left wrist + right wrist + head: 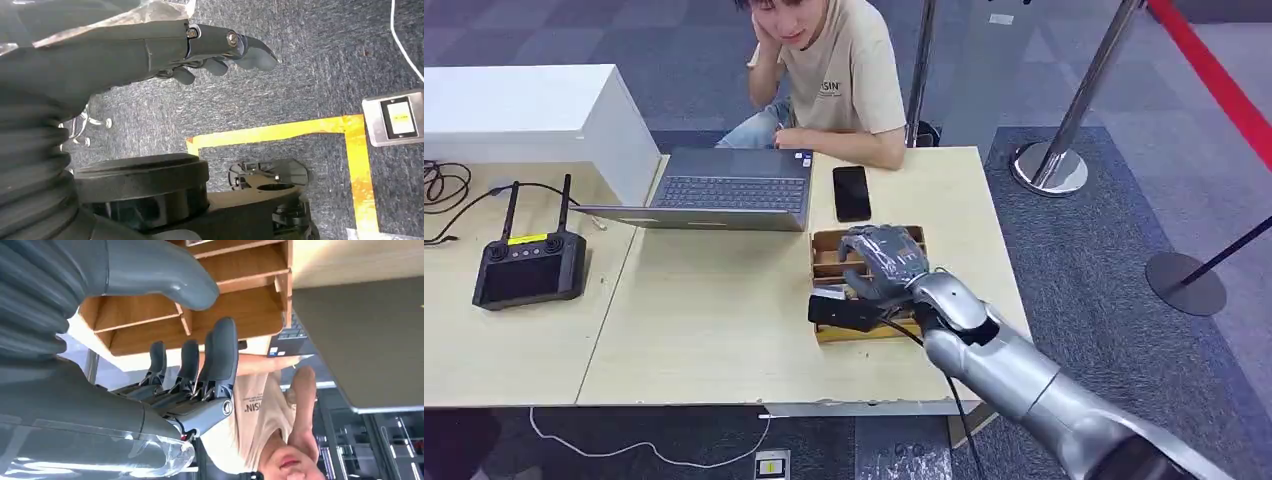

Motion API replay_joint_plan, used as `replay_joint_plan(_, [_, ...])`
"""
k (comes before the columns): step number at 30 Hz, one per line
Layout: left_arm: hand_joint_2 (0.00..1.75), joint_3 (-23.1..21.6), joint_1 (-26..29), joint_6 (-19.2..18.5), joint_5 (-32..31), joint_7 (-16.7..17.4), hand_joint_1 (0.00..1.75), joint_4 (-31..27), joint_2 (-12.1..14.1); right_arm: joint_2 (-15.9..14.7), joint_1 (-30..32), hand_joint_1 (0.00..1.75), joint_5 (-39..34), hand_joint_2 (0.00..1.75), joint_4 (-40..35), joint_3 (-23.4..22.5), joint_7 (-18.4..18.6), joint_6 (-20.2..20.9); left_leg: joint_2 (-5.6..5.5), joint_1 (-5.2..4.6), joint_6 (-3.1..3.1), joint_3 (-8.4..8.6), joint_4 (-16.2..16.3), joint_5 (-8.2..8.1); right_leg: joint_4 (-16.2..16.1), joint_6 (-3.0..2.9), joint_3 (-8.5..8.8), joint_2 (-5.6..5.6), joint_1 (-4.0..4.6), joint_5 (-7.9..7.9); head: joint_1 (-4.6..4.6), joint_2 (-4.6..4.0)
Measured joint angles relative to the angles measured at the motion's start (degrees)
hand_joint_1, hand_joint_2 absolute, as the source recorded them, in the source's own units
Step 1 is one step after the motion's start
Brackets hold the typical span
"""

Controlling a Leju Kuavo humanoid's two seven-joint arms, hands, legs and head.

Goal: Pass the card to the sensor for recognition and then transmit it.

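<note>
1. The card itself I cannot make out; judging from the task, it sits in the wooden slotted box (869,285) on the table (724,310), under my right robot hand (882,262).
2. The box lies near the table's right edge, just in front of a black phone (852,192) and to the right of an open laptop (724,190).
3. My right robot hand hovers over the box's dividers with its fingers (220,355) spread and slightly curled, grasping nothing that I can see. In the right wrist view the thumb (160,275) sits apart from the fingers, with bare wooden slots between them; I judge it is poised to pick.
4. A flat black device (849,312) is held over the box's near side; it is the camera on my right wrist.
5. My left robot hand (220,50) hangs beside the body above grey carpet, fingers extended, holding nothing.
6. A person (829,70) sits across the table behind the laptop, probably placed to receive the card.
7. A black handheld controller (529,265) lies well to the left.
</note>
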Motion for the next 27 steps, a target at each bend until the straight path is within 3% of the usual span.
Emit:
replay_joint_plan(1, [1.75,0.0,0.0,0.0,0.0,0.0,0.00,0.0,0.0,0.2,0.0,1.15,-0.2,1.75,0.3,0.0,-0.1,0.0,0.00,0.00,0.00,0.00,0.0,0.00,0.0,0.00,0.00,0.00,0.00,0.00,0.00,0.00])
replay_joint_plan(12, [1.75,0.0,0.0,-0.1,-0.3,0.4,0.00,0.0,0.0,2.2,0.0,1.26,-2.6,1.75,5.2,0.0,-2.1,-0.3,0.00,0.00,0.00,-0.02,0.0,0.00,0.0,0.00,-0.01,0.00,0.00,0.00,0.02,0.00])
replay_joint_plan(17, [1.75,0.0,0.0,-0.1,-0.3,0.6,0.00,0.0,0.0,3.1,0.0,1.19,-3.0,1.75,7.5,0.1,-2.4,-0.4,0.00,0.00,0.00,-0.03,0.0,0.00,0.0,0.00,-0.02,0.00,0.00,0.00,0.02,0.00])
replay_joint_plan(25, [1.75,0.0,0.0,-0.2,-0.1,0.6,0.00,0.0,0.0,3.8,0.0,0.91,-3.1,1.75,10.1,0.7,-2.5,-0.5,0.00,0.00,0.00,-0.04,0.0,0.00,0.0,0.00,-0.03,0.00,0.00,0.00,0.00,0.00])
replay_joint_plan(27, [1.75,0.0,0.0,-0.2,-0.1,0.6,0.00,0.0,0.0,3.9,0.0,0.93,-3.1,1.75,10.7,1.0,-2.5,-0.5,0.00,0.00,0.00,-0.06,0.0,0.00,0.0,0.00,-0.05,0.00,0.00,0.00,0.00,0.00])
